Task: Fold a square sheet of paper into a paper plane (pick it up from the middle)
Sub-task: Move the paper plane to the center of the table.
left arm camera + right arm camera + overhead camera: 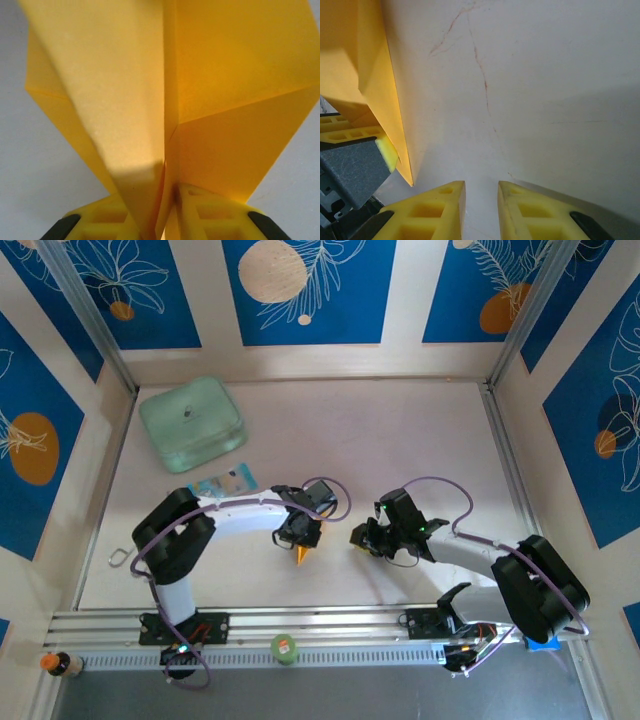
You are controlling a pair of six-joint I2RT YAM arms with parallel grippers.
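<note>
Paper plane (200,75) is held up by the left gripper (170,212), a little above the table (400,440) and in its near middle part, between the two arms. In the left wrist view the two yellow fingers (215,215) are pressed together on the folded orange-yellow sheet. The centre crease comes straight out from between them, and one flap leans away to each side. So the long axis of the paper plane lies in line with the left fingers. In the top view only a small pointed piece of it shows past the gripper head, and it points toward the near edge. The right gripper (481,205) stands just to the right of it, near but apart. In the right wrist view the orange paper is at the left side, beside the fingers and not between them. Its slanted edge runs down toward the left finger of that gripper without touching it. The right jaws are spread only a little; the gap is narrow, nothing is in it, and the bare table shows through. In my judgement the next move turns on this sideways offset: the right gripper must go to its own left to reach the free flap or the crease, while the left one keeps the pinch. I cannot tell whether all the folds are done. The mint-green box (190,425) and the blue-and-white packet (225,483) lie well apart, on the far left.
</note>
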